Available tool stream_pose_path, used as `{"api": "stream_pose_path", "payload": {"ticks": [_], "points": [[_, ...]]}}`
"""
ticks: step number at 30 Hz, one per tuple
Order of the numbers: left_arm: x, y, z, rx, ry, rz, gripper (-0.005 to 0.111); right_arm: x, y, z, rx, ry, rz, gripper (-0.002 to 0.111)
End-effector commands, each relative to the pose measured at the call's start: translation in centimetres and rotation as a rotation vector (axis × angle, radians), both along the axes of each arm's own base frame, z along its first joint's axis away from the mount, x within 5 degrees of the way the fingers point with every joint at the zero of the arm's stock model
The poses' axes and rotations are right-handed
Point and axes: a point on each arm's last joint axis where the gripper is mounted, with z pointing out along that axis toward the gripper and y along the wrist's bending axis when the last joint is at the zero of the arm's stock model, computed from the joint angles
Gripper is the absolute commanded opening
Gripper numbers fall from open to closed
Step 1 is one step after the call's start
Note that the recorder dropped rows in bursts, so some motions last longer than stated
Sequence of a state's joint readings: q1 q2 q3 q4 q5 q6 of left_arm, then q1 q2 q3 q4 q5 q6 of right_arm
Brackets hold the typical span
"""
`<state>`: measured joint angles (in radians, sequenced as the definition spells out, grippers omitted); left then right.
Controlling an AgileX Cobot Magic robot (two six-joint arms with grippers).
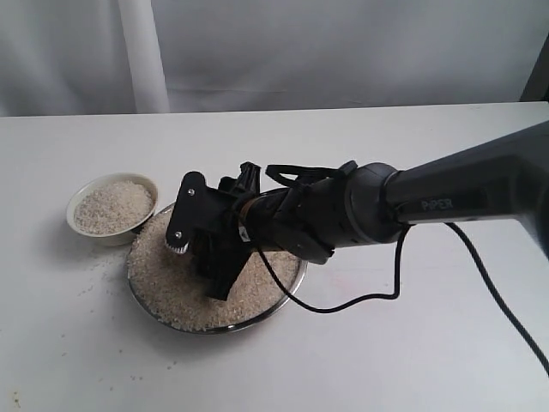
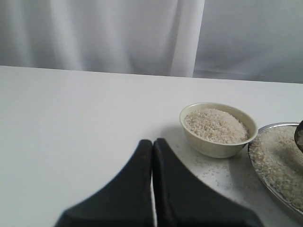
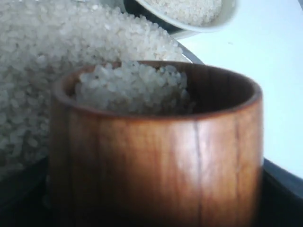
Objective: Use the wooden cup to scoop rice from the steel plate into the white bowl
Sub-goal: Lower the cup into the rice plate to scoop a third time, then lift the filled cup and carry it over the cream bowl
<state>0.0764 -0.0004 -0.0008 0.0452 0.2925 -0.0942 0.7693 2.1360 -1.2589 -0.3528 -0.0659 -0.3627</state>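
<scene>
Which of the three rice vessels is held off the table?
The wooden cup: the right gripper holds it, while the steel plate and white bowl rest on the table.

White table (image 1: 403, 360), pale draped curtain (image 1: 283, 43)

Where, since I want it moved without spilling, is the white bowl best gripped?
Probably pinch the white bowl by its thin rim, from above, on the side away from the steel plate, which sits close; the rim stands clear of the rice.
</scene>
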Motion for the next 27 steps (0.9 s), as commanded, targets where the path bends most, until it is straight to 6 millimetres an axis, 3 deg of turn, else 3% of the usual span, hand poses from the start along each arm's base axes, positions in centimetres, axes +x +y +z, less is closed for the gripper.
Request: {"api": "stream_pose_path", "payload": {"ticks": [1, 11, 19, 24, 27], "points": [[0.0, 0.0, 0.0, -0.002, -0.007, -0.007, 0.0, 0.1, -0.1, 1.7, 0.041, -0.032, -0.001, 0.0], [0.0, 0.0, 0.0, -0.002, -0.007, -0.007, 0.0, 1.5, 0.6, 6.2, -0.027, -0.074, -0.028, 0.0], [0.0, 0.0, 0.0, -0.002, -0.007, -0.007, 0.0, 2.5, 4.5, 11.1, 0.051, -0.198, 0.012, 0.0], [0.0, 0.0, 0.0, -0.002, -0.007, -0.007, 0.0, 4.1, 7.4, 11.6, 0.004, -0.253, 0.019, 0.0], [0.0, 0.0, 0.0, -0.002, -0.007, -0.007, 0.0, 5.4, 9.2, 11.0, -0.157, -0.325, 0.012, 0.0]]}}
